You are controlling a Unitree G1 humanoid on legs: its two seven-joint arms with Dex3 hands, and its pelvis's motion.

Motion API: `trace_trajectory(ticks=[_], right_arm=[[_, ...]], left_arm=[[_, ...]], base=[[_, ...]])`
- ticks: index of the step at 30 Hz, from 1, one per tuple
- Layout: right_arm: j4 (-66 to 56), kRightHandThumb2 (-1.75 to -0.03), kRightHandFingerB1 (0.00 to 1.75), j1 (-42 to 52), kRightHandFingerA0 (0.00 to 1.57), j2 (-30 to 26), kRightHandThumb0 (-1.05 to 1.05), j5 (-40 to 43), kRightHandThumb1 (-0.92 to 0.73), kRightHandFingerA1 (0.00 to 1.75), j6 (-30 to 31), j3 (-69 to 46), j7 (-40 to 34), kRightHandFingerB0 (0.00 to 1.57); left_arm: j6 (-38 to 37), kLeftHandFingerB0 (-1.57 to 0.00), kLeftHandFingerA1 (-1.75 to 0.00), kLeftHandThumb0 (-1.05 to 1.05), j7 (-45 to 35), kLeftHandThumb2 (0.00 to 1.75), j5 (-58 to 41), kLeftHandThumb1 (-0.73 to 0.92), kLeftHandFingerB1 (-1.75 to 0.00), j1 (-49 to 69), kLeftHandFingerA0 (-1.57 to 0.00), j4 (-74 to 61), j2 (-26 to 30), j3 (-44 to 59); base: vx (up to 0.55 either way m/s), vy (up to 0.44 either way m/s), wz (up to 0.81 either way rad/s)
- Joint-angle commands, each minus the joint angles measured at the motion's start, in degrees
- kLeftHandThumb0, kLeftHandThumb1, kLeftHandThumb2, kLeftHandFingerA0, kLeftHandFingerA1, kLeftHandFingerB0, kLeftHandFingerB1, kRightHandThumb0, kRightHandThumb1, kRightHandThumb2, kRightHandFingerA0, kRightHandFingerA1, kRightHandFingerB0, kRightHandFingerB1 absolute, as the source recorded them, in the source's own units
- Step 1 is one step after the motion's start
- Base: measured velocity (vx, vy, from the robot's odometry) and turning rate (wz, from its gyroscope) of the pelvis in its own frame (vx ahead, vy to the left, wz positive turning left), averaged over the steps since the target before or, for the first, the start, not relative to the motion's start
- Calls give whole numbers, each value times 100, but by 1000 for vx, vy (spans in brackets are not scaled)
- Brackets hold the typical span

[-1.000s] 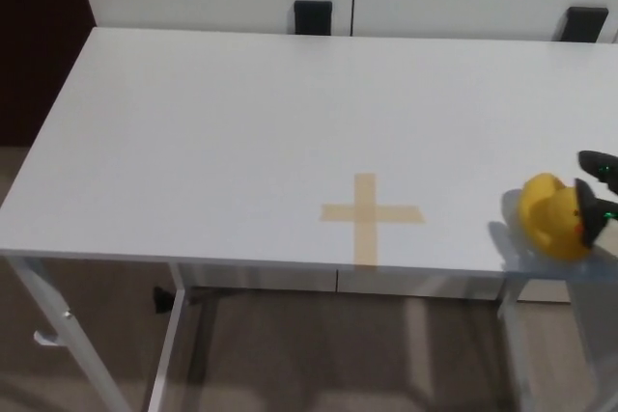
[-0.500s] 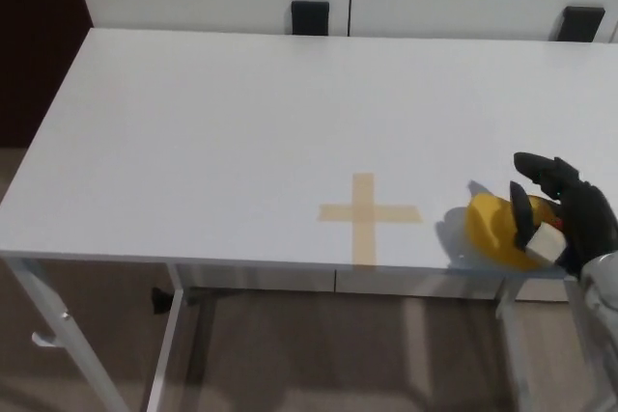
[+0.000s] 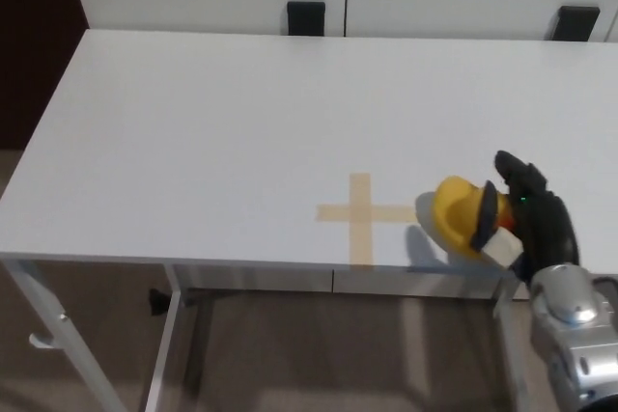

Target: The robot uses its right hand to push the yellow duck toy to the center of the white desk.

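We see the yellow duck toy (image 3: 461, 216), rounded and glossy, on the white bench (image 3: 241, 113) just right of the tape cross (image 3: 362, 213). Right hand (image 3: 526, 214) presses its side; fingers (image 3: 489, 211) apparently spread, gripping nothing.

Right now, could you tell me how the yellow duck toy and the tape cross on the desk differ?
The yellow duck toy is bright, rounded and stands up from the white desk; the tape cross is pale tan and lies flat. The right hand touches the duck; nothing touches the cross. The duck sits just right of the cross. Both lie near the desk's front edge.
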Motion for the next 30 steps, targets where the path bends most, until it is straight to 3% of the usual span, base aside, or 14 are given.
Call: trace_trajectory(ticks=[1,10,16,17,20,21,30], right_arm=[[46,-117,0,-103,0,279,-100,-318,-87,11,-108,75,-870,0],[183,-119,0,-168,0,460,-105,-361,-90,13,-284,170,-990,0],[201,-123,4,-114,0,576,-105,-426,-89,18,-305,459,-740,0],[228,-119,0,-118,0,610,-105,-398,-84,13,-330,477,-693,0],[275,-119,0,-127,0,651,-105,-364,-84,13,-380,498,-650,0],[248,-122,4,-135,0,665,-105,-311,-88,17,-333,525,-489,0],[12,-124,2,-249,0,647,-105,-228,-84,14,271,772,224,0]], left_arm=[[-238,-81,-65,-9,68,77,68,67,-60,66,-85,42,-40,-36],[-286,-81,-65,-11,48,76,52,68,-62,96,-84,6,-50,-32],[-286,-84,-70,-9,68,85,95,63,-61,124,-88,-3,-84,-93],[-281,-81,-68,-7,70,71,111,72,-62,121,-87,-7,-85,-109],[-270,-81,-68,-7,70,71,107,72,-62,115,-87,-13,-87,-120],[-244,-84,-70,-12,72,78,114,67,-62,98,-89,-3,-87,-134],[-302,-81,-68,-11,46,80,97,67,-62,56,-87,20,-84,-149]], base=[[0,0,0],[0,0,0],[0,0,0],[0,0,0],[0,0,0],[0,0,0],[0,0,0]])
